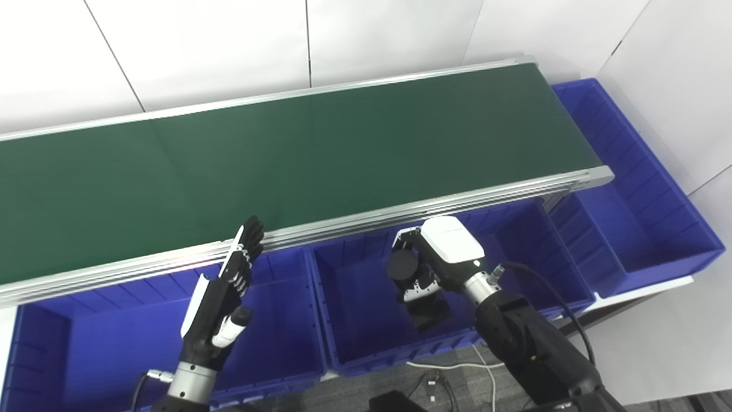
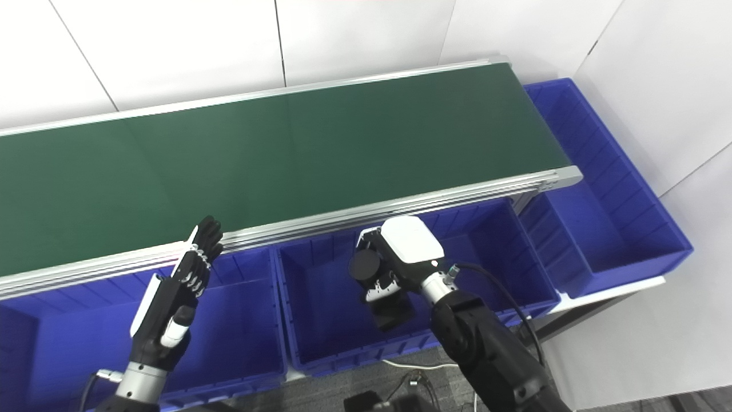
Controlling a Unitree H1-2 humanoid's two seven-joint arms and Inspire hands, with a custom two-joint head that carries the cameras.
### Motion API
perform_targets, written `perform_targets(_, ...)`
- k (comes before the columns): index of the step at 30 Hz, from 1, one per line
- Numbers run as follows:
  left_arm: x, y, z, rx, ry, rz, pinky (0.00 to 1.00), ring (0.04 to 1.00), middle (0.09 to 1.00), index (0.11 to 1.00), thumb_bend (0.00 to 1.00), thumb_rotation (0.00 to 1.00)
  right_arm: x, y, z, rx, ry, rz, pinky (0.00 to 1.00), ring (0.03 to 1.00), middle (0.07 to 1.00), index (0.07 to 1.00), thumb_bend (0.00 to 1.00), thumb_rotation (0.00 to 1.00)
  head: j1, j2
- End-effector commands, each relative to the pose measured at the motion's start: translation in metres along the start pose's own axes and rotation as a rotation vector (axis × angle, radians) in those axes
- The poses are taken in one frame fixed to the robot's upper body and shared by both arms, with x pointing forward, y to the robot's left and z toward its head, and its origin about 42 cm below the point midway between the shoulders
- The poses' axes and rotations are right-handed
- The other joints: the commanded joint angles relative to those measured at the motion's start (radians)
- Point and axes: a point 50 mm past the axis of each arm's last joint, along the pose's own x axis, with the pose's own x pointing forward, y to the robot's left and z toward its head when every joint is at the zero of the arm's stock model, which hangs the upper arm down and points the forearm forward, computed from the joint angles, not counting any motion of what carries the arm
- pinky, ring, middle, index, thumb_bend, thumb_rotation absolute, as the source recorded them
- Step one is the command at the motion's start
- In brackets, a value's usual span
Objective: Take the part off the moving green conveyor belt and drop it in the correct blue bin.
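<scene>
While my right hand (image 1: 426, 269) hangs over the middle blue plastic bin (image 1: 349, 337), it is curled around a round black cylindrical part (image 1: 402, 265), which sits pinched against my palm with its flat face turned up toward my eyes. The part is already off the long dark green conveyor belt (image 1: 286, 154), whose silver aluminium rail (image 1: 354, 220) runs just beyond my knuckles. So I judge the step in hand is the drop.

To do it well, I want the part squarely above the bin's open floor, clear of the rail ahead and of the divider wall toward my left hand. I cannot tell from here whether this middle bin is the correct one. Opening my fingers evenly should let the cylinder fall straight rather than roll off a fingertip and glance off a wall; a round part may bounce or roll once it lands, so a low release seems wiser.

My left hand (image 1: 220, 297) waits with fingers straight and spread, holding nothing, over the neighbouring left blue bin (image 1: 103, 349), fingertips near the rail.
</scene>
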Motion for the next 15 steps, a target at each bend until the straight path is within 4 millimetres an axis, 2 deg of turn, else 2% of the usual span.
perform_targets(1,0.0047,-0.0038,0.0050,0.000,-0.049,-0.013,0.99,1.000,1.000,1.000,0.94,0.89,0.0067,-0.0112,0.0059,-0.007,-0.090,-0.084,0.32,0.377,0.450,0.519,0.52,0.00,0.007,-0.002)
perform_targets(11,0.0033,-0.0049,0.0027,0.004,-0.038,-0.019,1.00,1.000,1.000,1.000,0.94,0.90,0.0078,-0.0020,0.0033,-0.004,-0.138,-0.112,0.27,0.343,0.441,0.527,0.52,0.00,0.023,-0.007)
perform_targets(15,0.0030,-0.0045,0.0022,0.000,-0.037,-0.020,1.00,1.000,1.000,1.000,0.94,0.90,0.0069,-0.0022,0.0045,-0.014,-0.129,-0.104,0.30,0.378,0.447,0.529,0.52,0.01,0.025,-0.008)
